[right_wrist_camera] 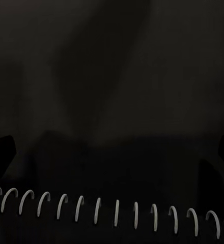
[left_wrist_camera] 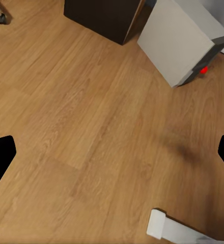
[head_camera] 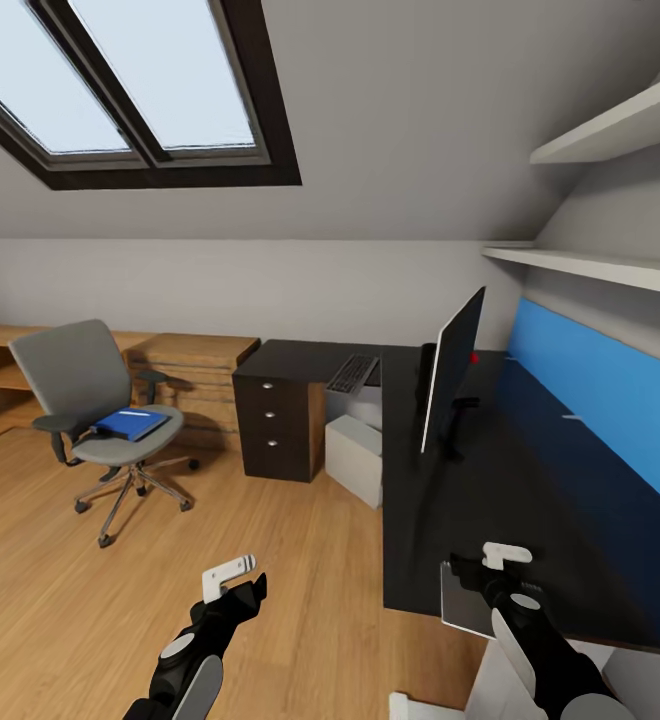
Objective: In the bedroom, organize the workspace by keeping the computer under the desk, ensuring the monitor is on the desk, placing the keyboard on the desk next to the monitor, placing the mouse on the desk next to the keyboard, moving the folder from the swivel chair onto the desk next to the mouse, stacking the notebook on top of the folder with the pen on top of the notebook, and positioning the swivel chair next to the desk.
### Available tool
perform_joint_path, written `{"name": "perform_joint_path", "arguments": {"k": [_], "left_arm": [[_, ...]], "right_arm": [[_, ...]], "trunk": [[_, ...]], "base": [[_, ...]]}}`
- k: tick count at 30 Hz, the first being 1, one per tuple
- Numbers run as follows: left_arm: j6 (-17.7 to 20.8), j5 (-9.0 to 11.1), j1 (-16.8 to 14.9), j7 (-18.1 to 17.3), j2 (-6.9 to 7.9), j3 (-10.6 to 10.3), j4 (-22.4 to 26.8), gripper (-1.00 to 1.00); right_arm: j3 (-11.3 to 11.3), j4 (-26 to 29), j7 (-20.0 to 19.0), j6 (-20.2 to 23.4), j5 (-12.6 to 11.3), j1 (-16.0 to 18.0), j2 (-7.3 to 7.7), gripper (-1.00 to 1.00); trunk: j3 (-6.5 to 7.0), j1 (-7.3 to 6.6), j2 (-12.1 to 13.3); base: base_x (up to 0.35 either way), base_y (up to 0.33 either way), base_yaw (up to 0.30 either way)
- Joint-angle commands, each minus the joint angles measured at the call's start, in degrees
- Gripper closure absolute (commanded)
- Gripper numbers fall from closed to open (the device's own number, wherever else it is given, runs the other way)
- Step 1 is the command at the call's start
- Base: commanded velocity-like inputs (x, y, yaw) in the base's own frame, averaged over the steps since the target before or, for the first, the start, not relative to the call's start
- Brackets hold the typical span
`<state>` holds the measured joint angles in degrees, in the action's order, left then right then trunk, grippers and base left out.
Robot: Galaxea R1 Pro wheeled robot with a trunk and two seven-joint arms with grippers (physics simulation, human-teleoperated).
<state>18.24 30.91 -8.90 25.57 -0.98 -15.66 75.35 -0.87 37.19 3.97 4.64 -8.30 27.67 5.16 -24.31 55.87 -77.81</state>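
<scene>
my right gripper [head_camera: 490, 575] sits over the near desk [head_camera: 530, 480] edge at the grey notebook [head_camera: 462, 600]; its spiral rings [right_wrist_camera: 117, 211] show in the right wrist view, but i cannot tell whether the fingers pinch it. my left gripper [head_camera: 240, 585] hangs spread and empty above the floor [left_wrist_camera: 91, 127]. further out, the monitor [head_camera: 452, 365] and keyboard [head_camera: 353, 373] are on the desk, the computer [head_camera: 355, 458] beneath it. still left, i judge: the folder [head_camera: 130, 424] lies on the swivel chair [head_camera: 100, 400], well apart from the desk.
</scene>
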Motion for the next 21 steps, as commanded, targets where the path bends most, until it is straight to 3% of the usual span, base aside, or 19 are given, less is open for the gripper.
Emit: {"name": "perform_joint_path", "arguments": {"k": [1,16,21], "left_arm": [[0.13,0.46,-0.04,0.45,0.01,-0.08,0.08,-1.0],[0.13,0.46,-0.04,0.45,0.01,-0.08,0.06,-1.0],[0.13,0.46,-0.05,0.45,0.01,-0.08,0.06,-1.0]], "right_arm": [[0.12,0.11,0.23,0.29,-0.57,0.01,0.02,-1.0],[0.08,0.81,0.26,0.29,-0.69,0.01,0.02,-1.0],[0.0,5.05,0.32,0.78,-0.85,-0.1,0.14,-1.0]], "trunk": [[-0.05,0.0,-0.04],[-0.02,0.0,-0.04],[-0.02,0.0,-0.04]], "base": [[-0.002,0.0,-0.023],[0.0,0.0,-0.004],[0.0,0.0,0.0]]}}
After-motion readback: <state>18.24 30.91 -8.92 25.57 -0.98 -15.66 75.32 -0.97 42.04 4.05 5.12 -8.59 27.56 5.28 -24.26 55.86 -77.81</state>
